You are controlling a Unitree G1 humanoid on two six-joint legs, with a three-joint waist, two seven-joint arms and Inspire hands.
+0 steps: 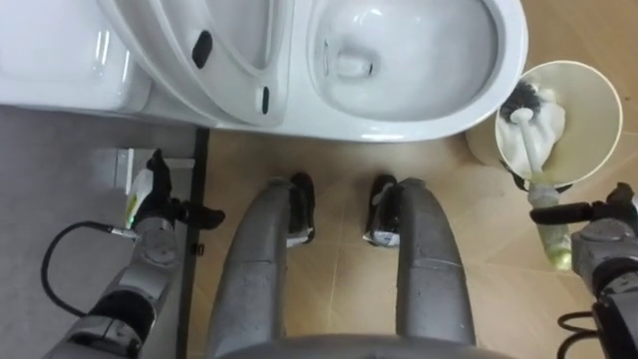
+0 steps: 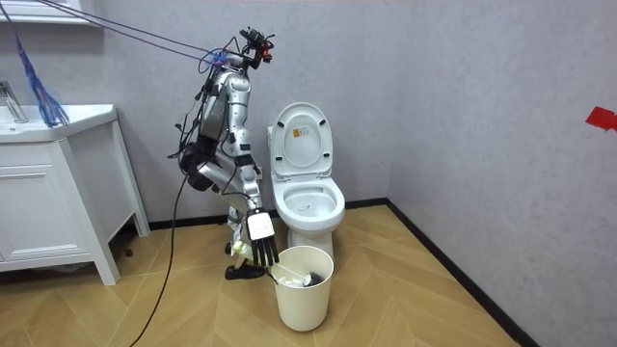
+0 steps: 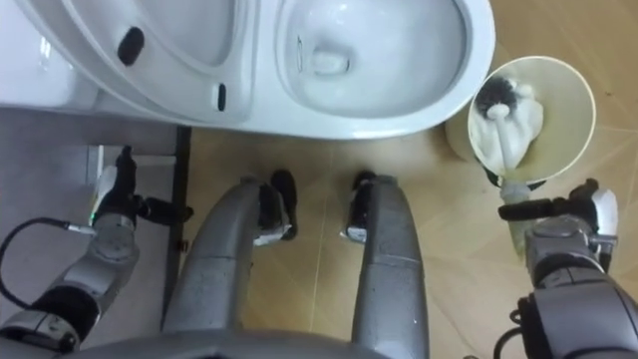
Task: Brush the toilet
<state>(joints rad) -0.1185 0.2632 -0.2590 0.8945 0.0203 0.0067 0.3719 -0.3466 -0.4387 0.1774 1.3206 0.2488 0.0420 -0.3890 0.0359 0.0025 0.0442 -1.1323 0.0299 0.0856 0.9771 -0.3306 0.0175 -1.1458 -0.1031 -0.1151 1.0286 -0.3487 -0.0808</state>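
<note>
Toilet point(image 1: 429, 118): lid raised, bowl open, with the robot standing alongside it. Bin point(image 1: 601, 95): on the floor, just beside the bowl. Brush point(image 1: 533, 125): head down in the bin, handle leaning over the bin's near rim. Right hand point(image 1: 603, 234): curled round the brush handle. Left hand point(image 1: 150, 214): loosely spread and idle.

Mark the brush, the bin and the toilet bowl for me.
brush point(image 1: 531, 148): left eye view, white shaft.
bin point(image 1: 595, 118): left eye view, inner wall.
toilet bowl point(image 1: 399, 125): left eye view, front rim.
</note>
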